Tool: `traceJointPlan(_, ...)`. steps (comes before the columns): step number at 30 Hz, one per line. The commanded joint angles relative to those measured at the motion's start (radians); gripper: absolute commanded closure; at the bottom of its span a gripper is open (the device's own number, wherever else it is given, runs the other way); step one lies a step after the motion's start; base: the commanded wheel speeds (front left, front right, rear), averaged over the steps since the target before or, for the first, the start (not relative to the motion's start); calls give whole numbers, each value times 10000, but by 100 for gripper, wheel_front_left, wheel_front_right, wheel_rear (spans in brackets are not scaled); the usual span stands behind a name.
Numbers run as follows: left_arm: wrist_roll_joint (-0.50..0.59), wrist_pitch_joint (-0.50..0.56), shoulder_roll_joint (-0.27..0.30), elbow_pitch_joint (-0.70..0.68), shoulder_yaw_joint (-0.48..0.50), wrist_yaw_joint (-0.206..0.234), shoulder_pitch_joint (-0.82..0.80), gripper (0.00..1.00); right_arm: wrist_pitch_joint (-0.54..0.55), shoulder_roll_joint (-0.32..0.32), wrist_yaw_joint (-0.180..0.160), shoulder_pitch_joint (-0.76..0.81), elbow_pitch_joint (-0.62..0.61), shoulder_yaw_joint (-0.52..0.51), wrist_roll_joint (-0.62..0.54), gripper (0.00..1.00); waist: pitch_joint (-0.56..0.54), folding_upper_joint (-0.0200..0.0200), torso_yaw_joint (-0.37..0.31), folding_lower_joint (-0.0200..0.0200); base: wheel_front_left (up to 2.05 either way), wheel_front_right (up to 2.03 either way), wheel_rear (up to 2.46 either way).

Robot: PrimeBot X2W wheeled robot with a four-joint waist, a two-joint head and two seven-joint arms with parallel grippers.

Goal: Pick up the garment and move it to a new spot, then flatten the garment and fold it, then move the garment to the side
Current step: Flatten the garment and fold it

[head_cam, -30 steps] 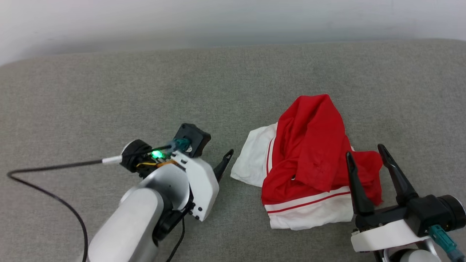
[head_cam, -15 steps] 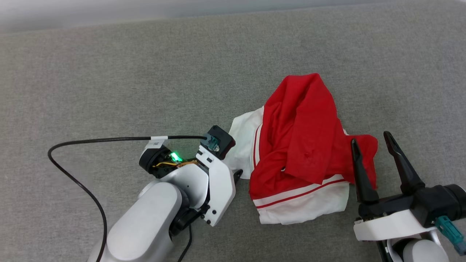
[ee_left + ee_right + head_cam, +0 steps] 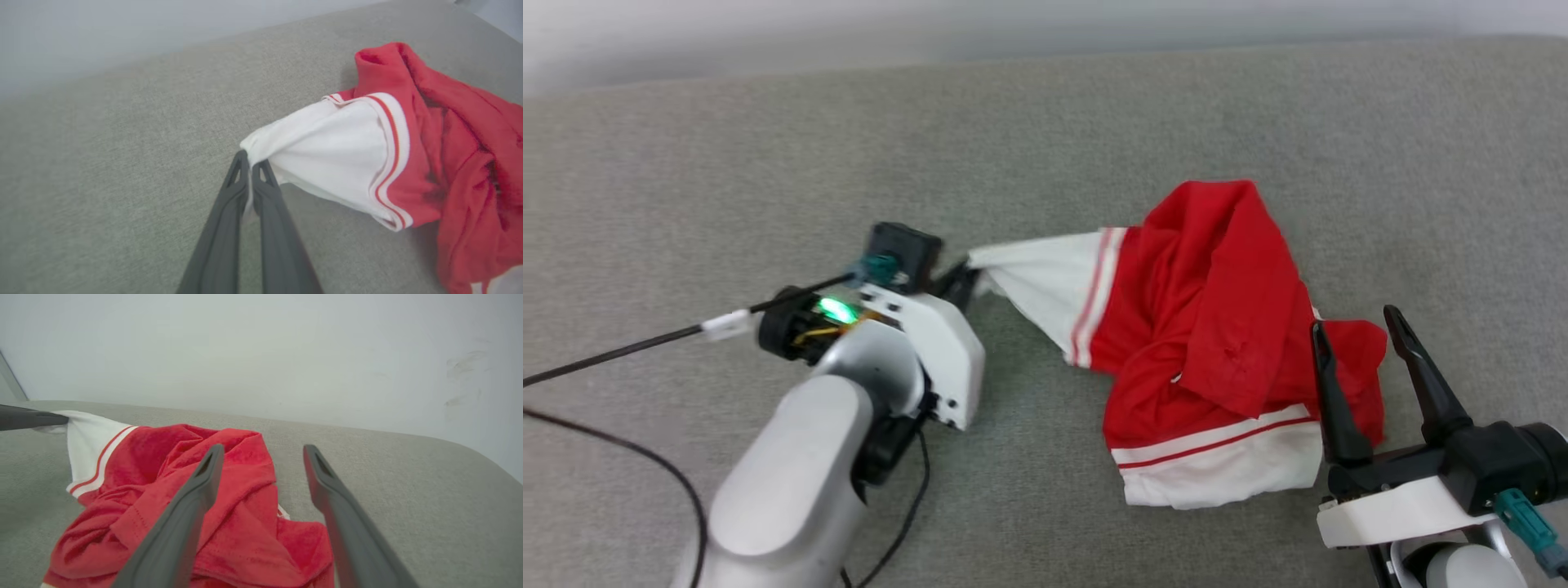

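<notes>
Drawn off to the left since half a second ago: left gripper [image 3: 965, 275], then hard against the left edge of the garment [image 3: 1217, 327], now clear of the heap with fingers pressed together on the tip of a white sleeve [image 3: 1045, 282]. Sleeve pulled out taut to the left and raised off the cloth below at the pinched end, red-and-white striped trim turned into view.

Underneath, a grey woven surface [image 3: 768, 147], softly rounded at its far edge, against a plain pale wall [image 3: 1013, 24]. Red bulk of the garment crumpled right of centre, with a second white panel and red stripe along its near edge.

At the near right, right gripper [image 3: 1354, 320] with fingers spread wide and nothing between them, tips by the heap's right edge, placed much as before.

Trailing left from the left wrist, black cable [image 3: 613, 353], no longer looped as it was. On it a white tag [image 3: 727, 324], print too small to read. On the wrist, a lit green light [image 3: 835, 309].
</notes>
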Motion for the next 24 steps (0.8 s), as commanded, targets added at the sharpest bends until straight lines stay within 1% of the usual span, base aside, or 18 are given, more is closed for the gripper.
traceJointPlan(1, 16, -185, 142, -5, 189, 150, 68, 100, -24, 13, -3, 62, 19, 4, -107, 0, -309, -1, 302, -1, 0, 0, 0)
traceJointPlan(6, -97, -865, 669, -94, 1026, 675, 454, 100, -24, 12, -3, 225, 113, 104, -208, 0, -732, -1, 725, -1, 0, 0, 0)
traceJointPlan(10, -385, -1182, 1306, -138, 1780, 1003, 1183, 100, -24, 13, -3, 368, 179, 128, -209, 0, -980, -1, 986, -1, 0, 0, 0)
traceJointPlan(15, -758, -1345, 1928, -214, 2379, 1183, 2509, 100, -24, 13, -3, 499, 235, 148, -239, 0, -1201, -1, 1251, -1, 0, 0, 0)
traceJointPlan(19, -1033, -1420, 2026, -303, 2503, 1272, 3645, 100, -24, 13, -3, 625, 288, 140, -249, 0, -1406, -1, 1452, -1, 0, 0, 0)
traceJointPlan(22, -1151, -1600, 1836, -402, 2436, 1282, 4307, 100, -24, 13, -3, 653, 331, 168, -218, 0, -1582, -1, 1589, -1, 0, 0, 0)
traceJointPlan(23, -1165, -1665, 1796, -423, 2405, 1270, 4432, 95, -24, 13, -3, 684, 359, 177, -225, 0, -1645, -1, 1637, -1, 0, 0, 0)
traceJointPlan(24, -1140, -1790, 1777, -453, 2382, 1277, 4525, 75, -24, 13, -3, 714, 383, 209, -238, 0, -1712, -1, 1676, -1, 0, 0, 0)
